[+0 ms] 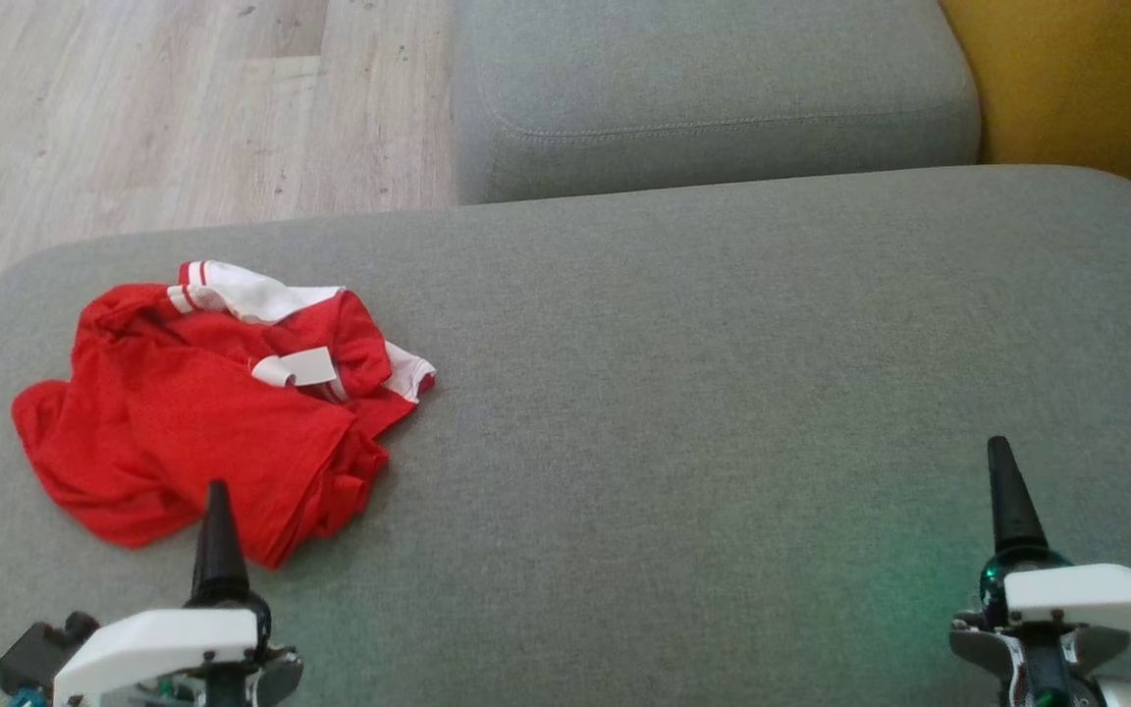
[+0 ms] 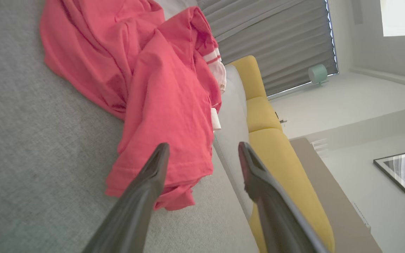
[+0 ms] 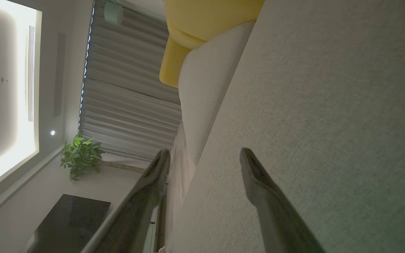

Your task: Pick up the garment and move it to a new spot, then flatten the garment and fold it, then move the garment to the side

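Red garment (image 1: 202, 412) crumpled on sofa cushion (image 1: 723, 393), not yet grasped; left pincer (image 2: 202, 147), right pincer (image 3: 204, 153) both wide, empty. Pickup, flattening, folding, side-move pending.

Right tool (image 3: 204, 151) spread wide, grey cushion (image 3: 329, 105) alongside (potted plant (image 3: 81, 156) beyond)

You can't read the white tag (image 1: 296, 367) on the red shirt (image 1: 183, 422): too small. The left wrist view's top edge cuts the shirt off.
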Robot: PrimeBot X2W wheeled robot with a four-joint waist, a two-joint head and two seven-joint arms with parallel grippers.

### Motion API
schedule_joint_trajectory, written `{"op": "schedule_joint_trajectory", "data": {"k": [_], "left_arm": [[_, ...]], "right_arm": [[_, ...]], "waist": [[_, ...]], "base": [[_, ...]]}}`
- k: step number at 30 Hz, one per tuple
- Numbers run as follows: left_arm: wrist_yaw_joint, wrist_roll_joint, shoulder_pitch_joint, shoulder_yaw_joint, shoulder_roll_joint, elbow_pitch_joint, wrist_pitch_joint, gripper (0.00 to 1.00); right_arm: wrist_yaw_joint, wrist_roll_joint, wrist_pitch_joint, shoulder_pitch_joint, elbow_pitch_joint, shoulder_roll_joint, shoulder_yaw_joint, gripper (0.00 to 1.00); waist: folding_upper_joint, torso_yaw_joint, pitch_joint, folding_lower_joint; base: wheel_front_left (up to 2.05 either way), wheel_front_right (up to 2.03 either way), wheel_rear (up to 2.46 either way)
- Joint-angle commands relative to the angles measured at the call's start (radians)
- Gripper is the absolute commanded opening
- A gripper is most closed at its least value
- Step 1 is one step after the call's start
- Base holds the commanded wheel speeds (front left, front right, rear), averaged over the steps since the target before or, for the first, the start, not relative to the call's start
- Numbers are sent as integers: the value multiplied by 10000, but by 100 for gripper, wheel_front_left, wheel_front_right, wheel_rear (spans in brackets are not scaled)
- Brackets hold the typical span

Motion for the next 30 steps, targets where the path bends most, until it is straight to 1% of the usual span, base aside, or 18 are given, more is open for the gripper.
{"op": "schedule_joint_trajectory", "data": {"k": [1,18,30], "left_arm": [[59,413,-274,2,90,-446,-159,100],[284,2491,-117,-376,104,-689,-658,100],[434,3787,-22,-592,113,-771,-981,100]], "right_arm": [[43,-404,-156,-234,-461,-81,144,100],[66,-2730,-658,-124,-592,-92,565,100],[81,-4016,-982,-43,-659,-100,850,100]], "waist": [[0,1,-20,0],[0,28,-204,0],[0,17,-341,0]], "base": [[0,0,0],[0,0,0],[0,0,0]]}}
